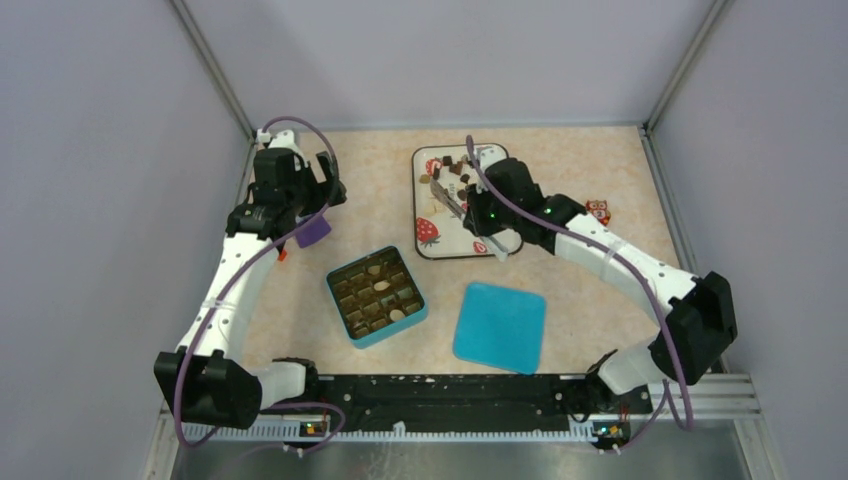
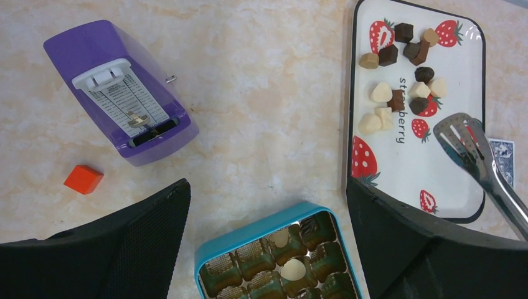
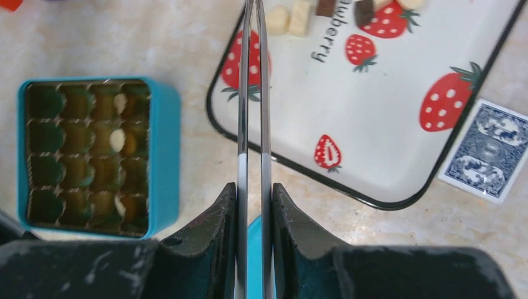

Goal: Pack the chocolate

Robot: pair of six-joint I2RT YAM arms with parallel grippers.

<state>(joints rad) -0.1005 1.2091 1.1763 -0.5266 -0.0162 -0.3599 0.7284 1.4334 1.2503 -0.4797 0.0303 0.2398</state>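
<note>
Several chocolate (image 2: 398, 81) pieces, dark, light brown and cream, lie at the far end of the strawberry tray (image 2: 405, 162). A few cream pieces (image 2: 292, 269) sit in cells of the open teal box (image 1: 376, 295). My right gripper (image 3: 254, 190) is shut on metal tongs (image 3: 254, 93), whose arms are squeezed close together. The tongs' tips (image 2: 457, 134) are over the tray's bare part beside the chocolate (image 1: 455, 170), and I see nothing between them. My left gripper (image 2: 268, 187) hangs open and empty above the table, just beyond the box's far edge.
A purple metronome (image 2: 118, 93) and a small orange cube (image 2: 83, 179) lie left of the box. The teal lid (image 1: 499, 326) rests right of the box. A blue playing card (image 3: 489, 151) lies beside the tray, and an orange owl figure (image 1: 598, 211) stands farther right.
</note>
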